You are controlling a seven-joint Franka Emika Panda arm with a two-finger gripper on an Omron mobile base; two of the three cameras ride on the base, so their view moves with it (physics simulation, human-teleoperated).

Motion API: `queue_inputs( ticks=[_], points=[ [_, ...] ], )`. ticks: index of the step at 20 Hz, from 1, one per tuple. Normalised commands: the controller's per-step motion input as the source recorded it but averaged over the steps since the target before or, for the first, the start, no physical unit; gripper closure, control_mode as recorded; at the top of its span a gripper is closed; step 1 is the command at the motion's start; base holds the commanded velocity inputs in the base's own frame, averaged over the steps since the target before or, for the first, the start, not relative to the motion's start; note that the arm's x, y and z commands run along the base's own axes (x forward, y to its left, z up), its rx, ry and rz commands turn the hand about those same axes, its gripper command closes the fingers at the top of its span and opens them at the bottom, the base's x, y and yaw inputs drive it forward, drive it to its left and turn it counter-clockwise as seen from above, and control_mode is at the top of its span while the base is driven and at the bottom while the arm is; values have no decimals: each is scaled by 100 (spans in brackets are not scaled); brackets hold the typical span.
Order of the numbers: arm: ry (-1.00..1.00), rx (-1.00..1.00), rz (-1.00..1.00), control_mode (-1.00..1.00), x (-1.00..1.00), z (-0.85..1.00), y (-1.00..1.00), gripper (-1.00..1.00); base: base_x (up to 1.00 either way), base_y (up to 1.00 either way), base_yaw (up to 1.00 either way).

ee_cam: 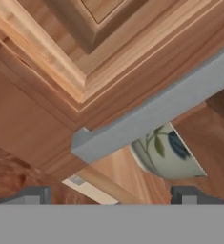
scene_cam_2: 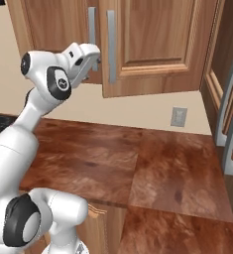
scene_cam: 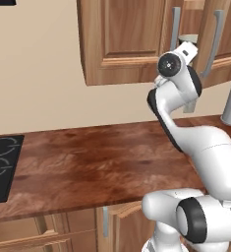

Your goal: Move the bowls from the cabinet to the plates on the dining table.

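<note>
A white robot arm reached up to the cabinet (scene_cam: 127, 39) above a wooden counter (scene_cam: 87, 162). Its gripper (ee_cam: 111, 194) was open, empty, at the grey handle (ee_cam: 156, 112) of a door standing slightly ajar. Through the gap, a bowl (ee_cam: 168, 155) with dark leaf markings sat inside. The step seemed to be opening the door; next, swing it wide, then reach for the bowl.

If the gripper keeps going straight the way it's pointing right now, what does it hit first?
Most likely the grey bar handle of the cabinet door, which crosses the hand view just ahead of the open gripper. The bowl sits behind it; depth is hard to judge.
</note>
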Motion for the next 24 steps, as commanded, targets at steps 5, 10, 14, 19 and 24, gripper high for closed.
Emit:
queue_inputs(
  ticks=[5,10,14,19,24],
  points=[
    [-6,0,0,-100,-38,10,-64,-100,0,0,0],
    [-4,3,0,-100,-44,10,-64,-100,0,0,0],
    [0,10,0,-100,-39,11,-65,-100,0,0,0],
    [0,18,-3,-100,-26,3,-70,-100,0,0,0],
    [0,29,-9,-100,-32,5,-72,-100,0,0,0]
  ],
)
